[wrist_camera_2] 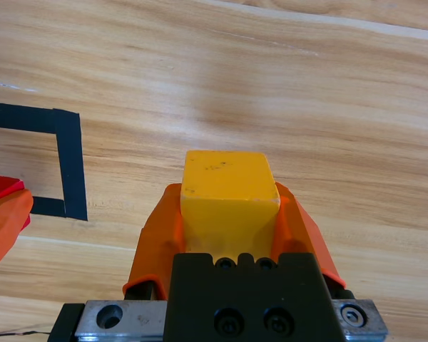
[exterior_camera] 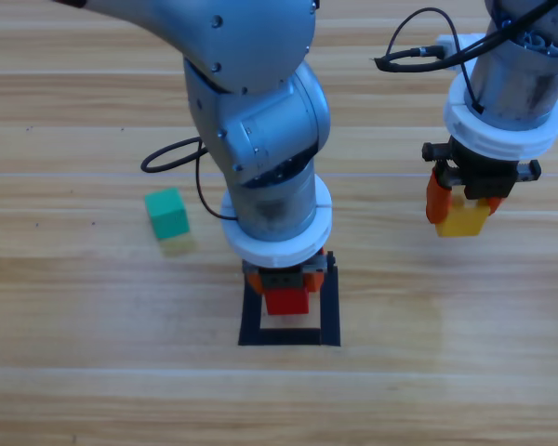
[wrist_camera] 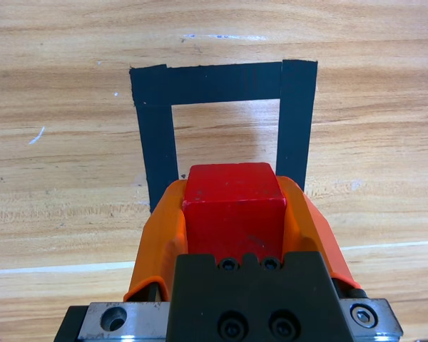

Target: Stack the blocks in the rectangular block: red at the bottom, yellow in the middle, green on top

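Your wooden table (exterior_camera: pixel 74 372) carries the whole scene. Your left arm (exterior_camera: pixel 260 121) reaches down from the top to the middle, and your right arm (exterior_camera: pixel 511 65) comes down at the upper right.

The rectangular block (exterior_camera: pixel 289 335), a black tape outline, lies at centre bottom of the high view. Your left gripper (exterior_camera: pixel 285 293) sits over its upper part, jaws pinching the red cube (exterior_camera: pixel 286 301) from 2 sides. In the left wrist view the red cube (wrist_camera: pixel 233 206) is at the outline's near end, with the hollow centre of the rectangular block (wrist_camera: pixel 157 135) showing beyond it. Whether the cube touches the table cannot be told.

Your right gripper (exterior_camera: pixel 465 209) is well to the right of the outline, jaws clamped on the yellow cube (exterior_camera: pixel 462 219).

The green cube (exterior_camera: pixel 166 213) rests alone on the table, left of the outline and apart from it.
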You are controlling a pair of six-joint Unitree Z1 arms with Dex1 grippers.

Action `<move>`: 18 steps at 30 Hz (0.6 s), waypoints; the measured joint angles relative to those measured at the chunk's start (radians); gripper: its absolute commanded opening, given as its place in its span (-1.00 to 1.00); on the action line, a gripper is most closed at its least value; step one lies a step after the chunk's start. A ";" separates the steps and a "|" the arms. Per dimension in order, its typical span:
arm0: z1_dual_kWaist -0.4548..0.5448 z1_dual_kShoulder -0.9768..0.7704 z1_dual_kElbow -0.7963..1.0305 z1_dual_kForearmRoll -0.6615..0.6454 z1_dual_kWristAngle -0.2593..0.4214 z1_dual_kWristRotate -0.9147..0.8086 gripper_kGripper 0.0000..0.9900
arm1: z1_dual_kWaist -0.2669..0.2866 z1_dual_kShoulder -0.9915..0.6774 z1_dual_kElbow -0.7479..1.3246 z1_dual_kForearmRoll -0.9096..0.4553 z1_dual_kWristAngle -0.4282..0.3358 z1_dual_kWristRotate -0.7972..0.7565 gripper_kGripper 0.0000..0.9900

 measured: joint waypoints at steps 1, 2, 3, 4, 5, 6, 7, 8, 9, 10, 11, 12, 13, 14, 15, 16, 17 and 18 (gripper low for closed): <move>0.000 0.000 0.000 0.000 0.002 0.000 -0.87 | 0.000 0.000 0.000 0.000 0.000 0.000 -1.00; 0.000 0.002 -0.002 0.001 0.003 0.001 -0.87 | 0.000 0.000 0.000 0.000 0.000 0.000 -1.00; 0.000 0.005 -0.007 0.007 0.004 0.004 -0.87 | 0.000 0.000 0.000 0.000 0.000 -0.001 -1.00; 0.000 0.010 -0.016 0.016 0.004 0.008 -0.87 | 0.000 0.000 0.000 0.000 0.000 -0.001 -1.00; 0.000 0.019 -0.036 0.035 0.004 0.013 -0.87 | 0.000 0.000 0.000 0.000 0.000 -0.001 -1.00; 0.000 0.027 -0.051 0.047 0.004 0.017 -0.87 | 0.000 0.000 0.000 0.000 0.000 -0.001 -1.00; -0.001 0.036 -0.072 0.060 0.004 0.021 -0.87 | 0.000 0.000 0.000 0.000 0.000 -0.001 -1.00; -0.001 0.043 -0.085 0.068 0.004 0.023 -0.87 | 0.000 0.000 0.000 0.000 0.000 -0.001 -1.00; -0.001 0.048 -0.092 0.071 0.004 0.025 -0.87 | 0.000 0.000 0.000 0.000 0.000 -0.001 -1.00; -0.001 0.053 -0.098 0.073 0.004 0.026 -0.87 | 0.000 0.000 0.000 0.000 0.000 -0.001 -1.00; -0.001 0.059 -0.103 0.074 0.004 0.028 -0.87 | 0.000 0.000 0.000 0.000 0.000 -0.001 -1.00; -0.001 0.062 -0.103 0.074 0.004 0.028 -0.87 | 0.000 0.000 0.000 0.000 0.000 -0.001 -1.00; -0.001 0.067 -0.103 0.074 0.004 0.029 -0.87 | 0.000 0.000 0.000 0.000 0.000 -0.001 -1.00; -0.001 0.069 -0.103 0.074 0.004 0.029 -0.87 | 0.000 0.000 0.000 0.000 0.000 -0.001 -1.00; -0.001 0.072 -0.103 0.074 0.004 0.030 -0.87 | 0.000 0.000 0.000 0.000 0.000 -0.001 -1.00; -0.001 0.075 -0.103 0.074 0.004 0.030 -0.87 | 0.000 0.000 0.000 0.000 0.000 -0.002 -1.00; -0.001 0.078 -0.103 0.074 0.004 0.030 -0.87 | 0.000 0.000 0.000 0.000 0.000 -0.003 -1.00; -0.001 0.081 -0.103 0.074 0.004 0.031 -0.87 | 0.000 0.000 0.000 0.000 0.000 -0.003 -1.00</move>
